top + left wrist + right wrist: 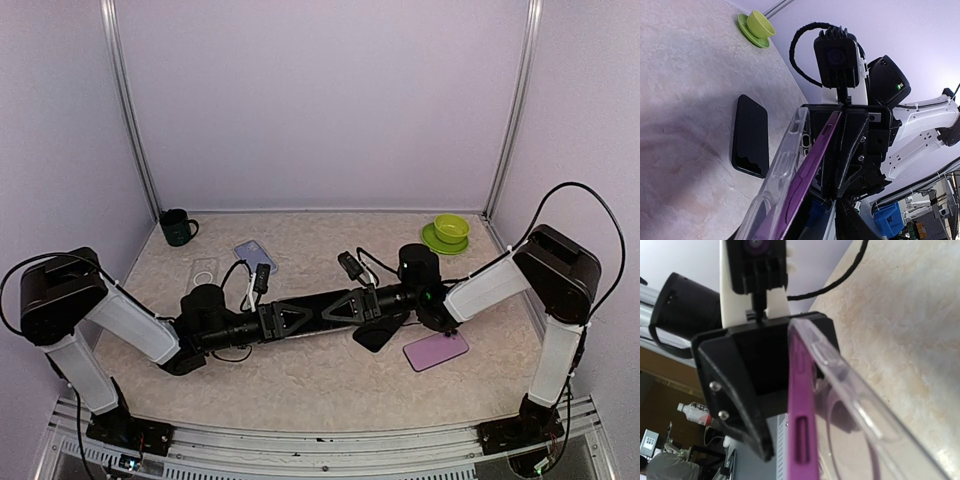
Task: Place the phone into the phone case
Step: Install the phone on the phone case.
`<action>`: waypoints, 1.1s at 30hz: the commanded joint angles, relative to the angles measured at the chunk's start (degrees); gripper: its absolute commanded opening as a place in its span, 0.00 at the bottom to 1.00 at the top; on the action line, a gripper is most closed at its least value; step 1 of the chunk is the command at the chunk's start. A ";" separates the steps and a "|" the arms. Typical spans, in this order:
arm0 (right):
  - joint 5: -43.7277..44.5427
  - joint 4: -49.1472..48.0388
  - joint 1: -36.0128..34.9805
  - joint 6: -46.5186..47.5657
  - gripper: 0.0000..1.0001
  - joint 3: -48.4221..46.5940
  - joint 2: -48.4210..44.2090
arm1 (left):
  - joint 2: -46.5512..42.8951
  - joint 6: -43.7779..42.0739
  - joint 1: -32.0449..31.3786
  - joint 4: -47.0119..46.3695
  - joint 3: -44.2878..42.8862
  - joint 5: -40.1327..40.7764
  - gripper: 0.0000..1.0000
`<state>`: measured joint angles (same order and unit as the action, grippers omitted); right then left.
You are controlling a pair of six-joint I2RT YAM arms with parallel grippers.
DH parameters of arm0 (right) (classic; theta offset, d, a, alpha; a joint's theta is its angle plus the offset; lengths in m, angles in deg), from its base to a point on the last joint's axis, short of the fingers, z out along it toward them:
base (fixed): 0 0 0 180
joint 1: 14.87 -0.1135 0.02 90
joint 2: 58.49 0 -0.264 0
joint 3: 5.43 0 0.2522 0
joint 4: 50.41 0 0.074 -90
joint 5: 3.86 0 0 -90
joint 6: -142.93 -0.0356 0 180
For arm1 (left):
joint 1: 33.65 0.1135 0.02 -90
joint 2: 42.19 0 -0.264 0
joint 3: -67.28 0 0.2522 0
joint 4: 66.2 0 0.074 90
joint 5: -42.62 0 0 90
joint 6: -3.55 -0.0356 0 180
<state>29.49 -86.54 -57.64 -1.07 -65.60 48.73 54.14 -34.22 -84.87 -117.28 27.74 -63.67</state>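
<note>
No text, brand or number is legible; the bottle (pixel 692 412) label at eight o'clock is blurred.

Clear case (pixel 781 172), purple phone (pixel 812 162) cut off below.

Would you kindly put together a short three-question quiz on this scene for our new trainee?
1. True or false: the black phone lies flat on the table.
2. What stands at the table's far right corner? A) a dark mug B) a green cup on a saucer C) a bottle
3. Fill in: held up off the table, the purple phone sits alongside a ____ case.

Key: 1 true. 2 B. 3 clear: it is the clear case.
</note>
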 commanded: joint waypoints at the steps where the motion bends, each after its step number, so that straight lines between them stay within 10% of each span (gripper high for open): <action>1: 0.50 -1.84 -0.60 0.56 0.00 0.55 -1.73 | 0.17 -0.13 -0.81 -5.81 -0.56 -2.77 0.42; 33: -0.39 -1.98 -0.65 -0.03 0.28 -0.99 -1.53 | 3.16 3.35 -0.31 -12.98 0.66 -5.33 0.19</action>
<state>28.51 -88.33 -57.64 -1.14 -65.36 48.47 56.88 -30.94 -84.85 -125.15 28.15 -66.64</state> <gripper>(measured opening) 0.256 0.200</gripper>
